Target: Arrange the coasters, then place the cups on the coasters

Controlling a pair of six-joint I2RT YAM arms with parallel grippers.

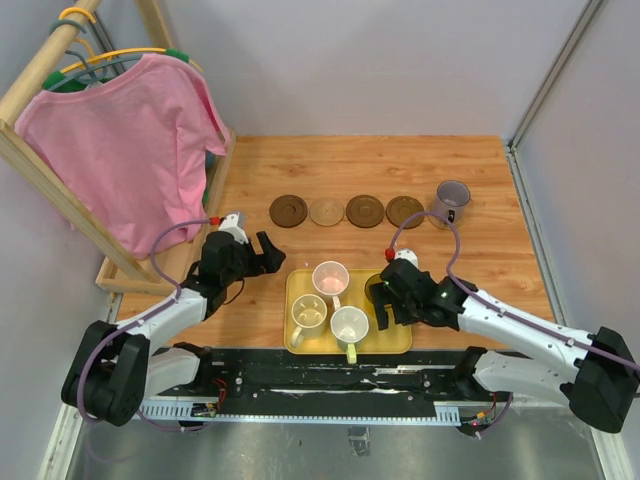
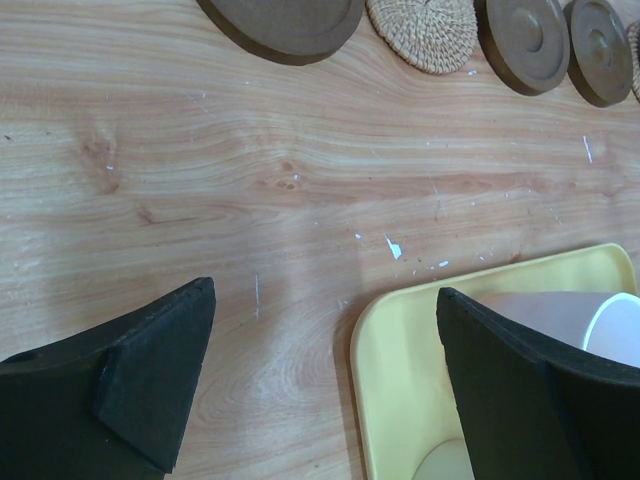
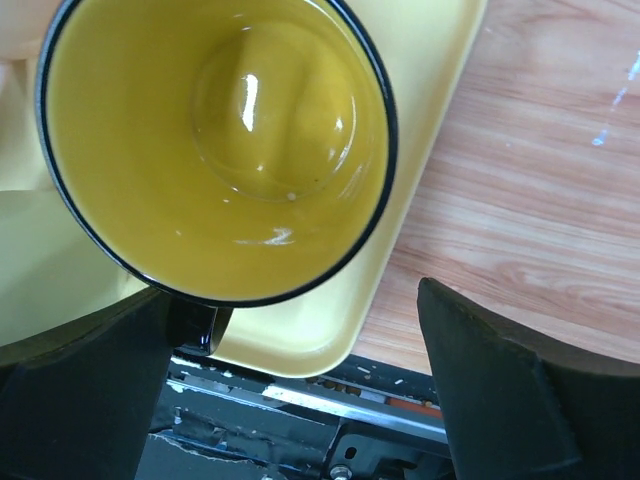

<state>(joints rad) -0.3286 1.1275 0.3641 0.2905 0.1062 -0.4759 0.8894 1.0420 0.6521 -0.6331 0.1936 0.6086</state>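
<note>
Left gripper (image 2: 325, 292) and right gripper (image 3: 292, 300) are wide open, holding nothing.
Right gripper hangs over the yellow cup (image 3: 220, 140) at the right end of the tray (image 3: 300, 340); from above, that cup is mostly hidden. Four coasters (image 1: 365, 211) line the far side, with the grey cup (image 1: 451, 200) at their right.

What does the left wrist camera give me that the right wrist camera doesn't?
Only the left wrist view: the woven coaster among the dark coasters along the top, and the pink cup, partly hidden by the left tool.
Only the right wrist view: the yellow cup seen from above, close to the right tool, and the metal rail at the table's near edge.
Both: the yellow tray, the wooden table, and a tool that is open and holds nothing.
</note>
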